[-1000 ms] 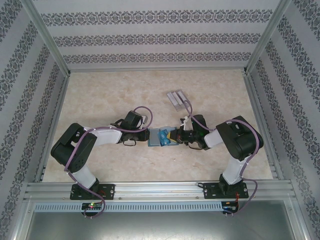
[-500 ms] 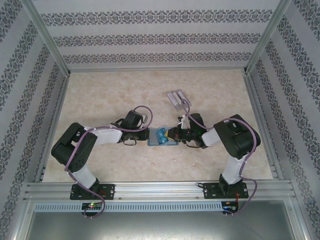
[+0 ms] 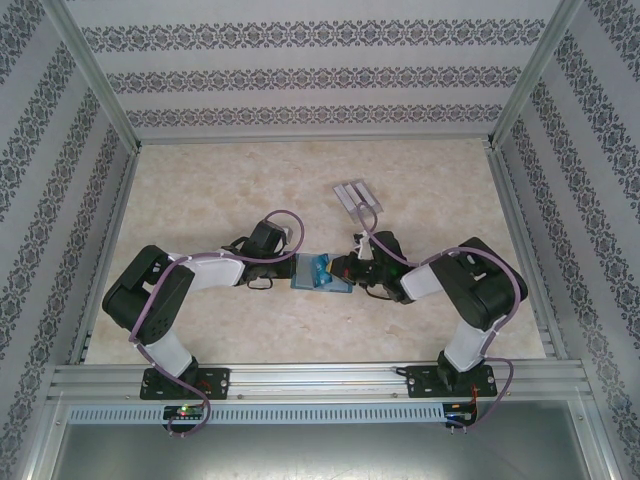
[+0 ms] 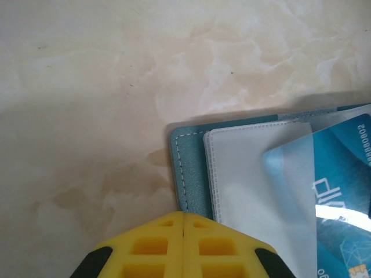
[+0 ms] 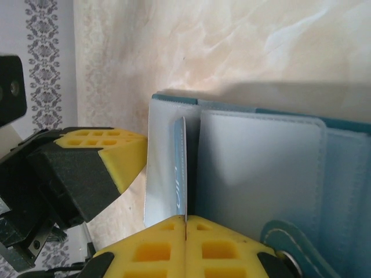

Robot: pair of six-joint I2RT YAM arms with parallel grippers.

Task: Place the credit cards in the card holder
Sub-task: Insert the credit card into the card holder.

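**Marble table: both grippers closed at the open holder**

Patterned wallpaper [image 3: 300,80] and aluminium posts box in a pale marble-look table [image 3: 200,190]. Near its middle the teal holder [image 3: 318,275] lies open and flat, caught between two arms that reach in from either side.

The left gripper [image 3: 292,271] sits at the holder's left edge, its yellow jaws pressed together with no gap. In its wrist view the teal stitched border [image 4: 186,174] runs under the tips [image 4: 184,223] — whether they pinch that border or only rest on it cannot be told. The right gripper [image 3: 340,270] comes in from the opposite side, jaws shut on a blue card [image 5: 180,168] that stands edge-on between the holder's pale leaves [image 5: 261,168]. From the left wrist the same card [image 4: 342,174] shows white lettering, with a clear sleeve lying over part of it.

A snap tab [image 5: 290,249] curls up beside the right jaws, and the left gripper [image 5: 130,153] crowds the holder's far edge in that view.

Count: one holder, one card that can be made out, and one grey-white ridged rack [image 3: 355,195] — well apart, farther back on the table.
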